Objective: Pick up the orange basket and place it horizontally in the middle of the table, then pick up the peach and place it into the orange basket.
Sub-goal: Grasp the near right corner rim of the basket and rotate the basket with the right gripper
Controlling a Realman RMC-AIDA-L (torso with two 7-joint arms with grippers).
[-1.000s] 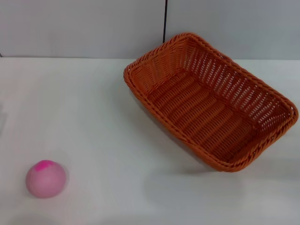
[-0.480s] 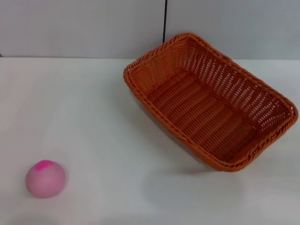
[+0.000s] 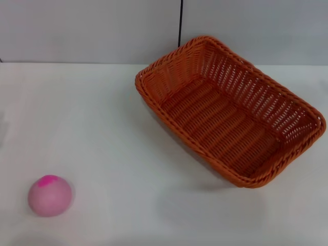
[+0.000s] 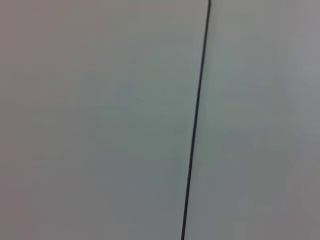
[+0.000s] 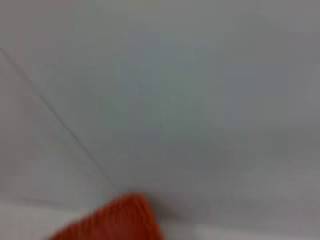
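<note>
The orange basket stands on the white table at the right, its long side running diagonally from the back middle to the right edge, and it is empty. The peach, pale pink with a magenta patch on top, rests near the front left corner. A blurred orange corner of the basket shows in the right wrist view. Neither gripper appears in any view. The left wrist view holds only a grey wall with a dark seam.
A grey wall with a vertical dark seam rises behind the table's far edge. Bare tabletop lies between the peach and the basket.
</note>
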